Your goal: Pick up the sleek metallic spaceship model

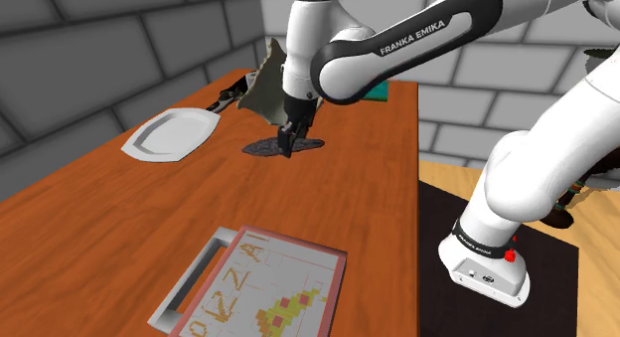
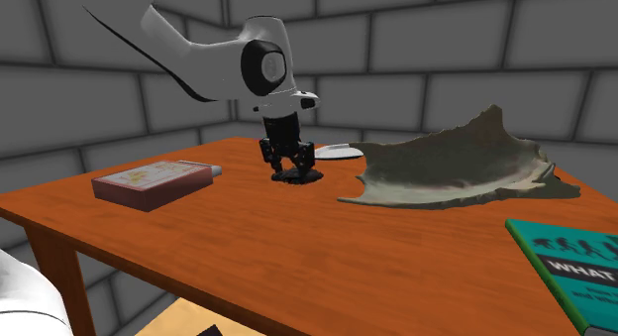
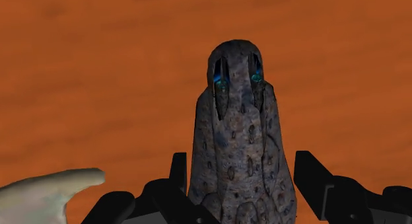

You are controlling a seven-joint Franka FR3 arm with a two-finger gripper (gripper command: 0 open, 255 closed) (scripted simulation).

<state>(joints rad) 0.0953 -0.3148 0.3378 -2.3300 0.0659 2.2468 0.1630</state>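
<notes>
The spaceship model point(image 3: 241, 123) is a dark, mottled grey, tapered hull with two blue-lit slots near its nose. It lies flat on the orange-brown wooden table point(image 1: 119, 226). In the shoulder view the spaceship model point(image 1: 266, 147) shows as a flat dark shape under the hand. My gripper point(image 3: 242, 158) is lowered right over it, one black finger on each side of the hull, not yet clasping it. In the second exterior view the gripper point(image 2: 293, 166) stands upright on the spaceship model point(image 2: 305, 175) at table level.
A white plate point(image 1: 169, 134) lies toward the shoulder view's left. A pizza box point(image 1: 258, 285) sits near the front edge. A large grey-brown curled hide-like object point(image 2: 456, 170) lies close beside the ship. A teal book point(image 2: 574, 265) rests at the table's corner.
</notes>
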